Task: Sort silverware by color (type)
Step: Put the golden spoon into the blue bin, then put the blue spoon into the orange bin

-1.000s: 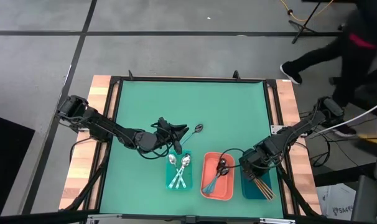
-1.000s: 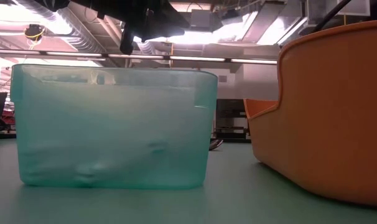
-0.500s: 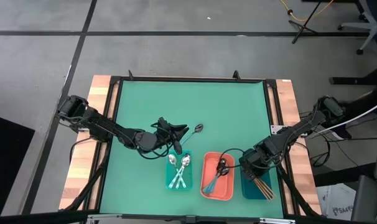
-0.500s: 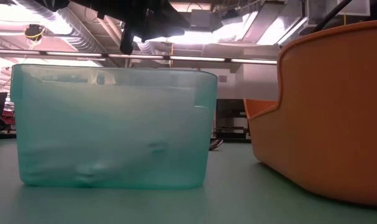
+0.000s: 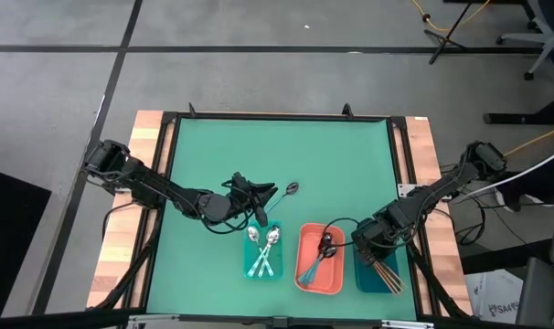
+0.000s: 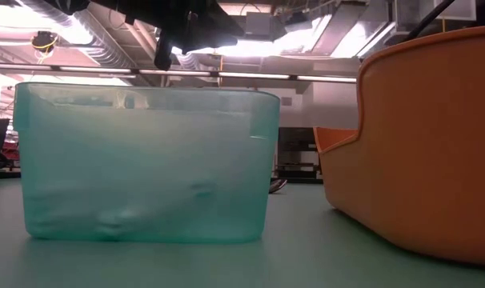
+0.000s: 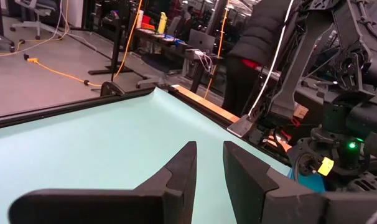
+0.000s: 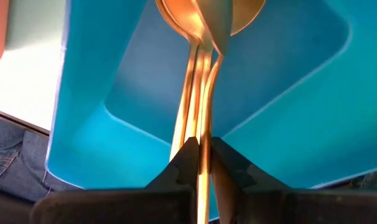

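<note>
Two dark fingers of your right gripper (image 8: 201, 163) sit nearly together over the thin handles of the gold-copper spoons (image 8: 204, 25), which lie bunched in the dark blue rectangular tray (image 8: 288, 93). You can't quite tell whether they're pinching a handle or just straddling it.

Those spoons look light, stiff and slick, so I'd guess a handle could swivel or slide in a loose pinch. Grab mid-handle, not at the bowl.

Your left gripper (image 7: 208, 163) hovers above the green table mat (image 5: 222, 155) with fingers slightly apart and nothing in them, just beside the one stray dark-bowled spoon with a bluish handle (image 5: 287, 191). Its mates lie in the coral tray; the silver spoons with light-teal handles are in the teal tray. That stray looks like the last job.
</note>
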